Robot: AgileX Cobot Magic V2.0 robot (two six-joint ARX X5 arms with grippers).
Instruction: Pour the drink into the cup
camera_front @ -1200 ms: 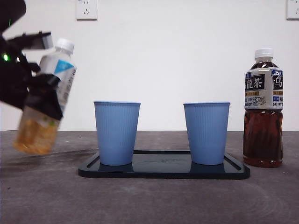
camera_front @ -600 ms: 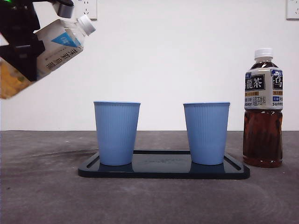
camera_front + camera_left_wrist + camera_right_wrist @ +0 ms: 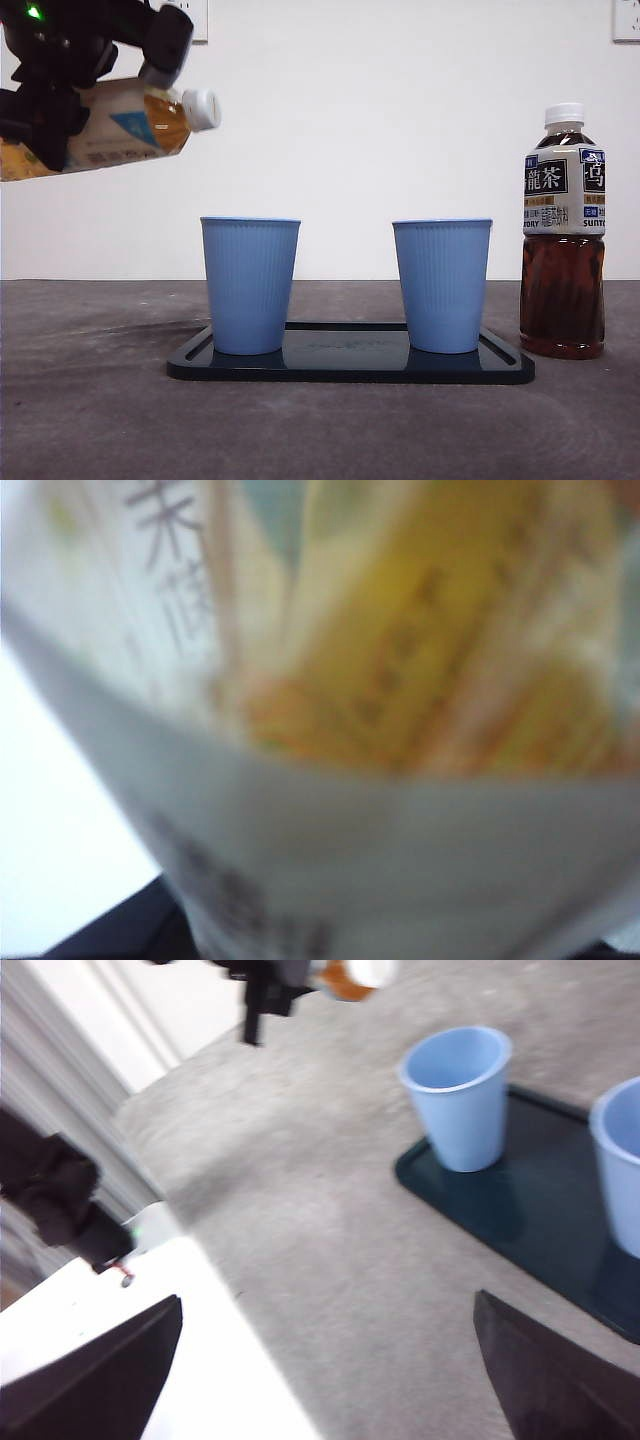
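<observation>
The drink is a clear bottle [image 3: 110, 130] of pale yellow tea with a white cap [image 3: 200, 110] on. It is held high at the left of the front view, tipped almost level, with the cap pointing right. My left gripper [image 3: 95, 80] is shut on its body; the left wrist view is filled by the blurred bottle label [image 3: 400, 680]. The cap is above and just left of the left blue cup [image 3: 250, 285]. A second blue cup [image 3: 442, 285] stands to its right. Both stand on a dark tray [image 3: 350, 368]. My right gripper [image 3: 325, 1380] is open and far from the cups [image 3: 460, 1095].
A dark tea bottle [image 3: 563, 235] with a white cap stands upright on the table, right of the tray. A white wall is close behind. In the right wrist view a white surface [image 3: 180, 1360] borders the grey table.
The left gripper has raised the yellow tea bottle from low at the left and tipped it from near upright to almost level. Its cap has swung right toward the left cup.
</observation>
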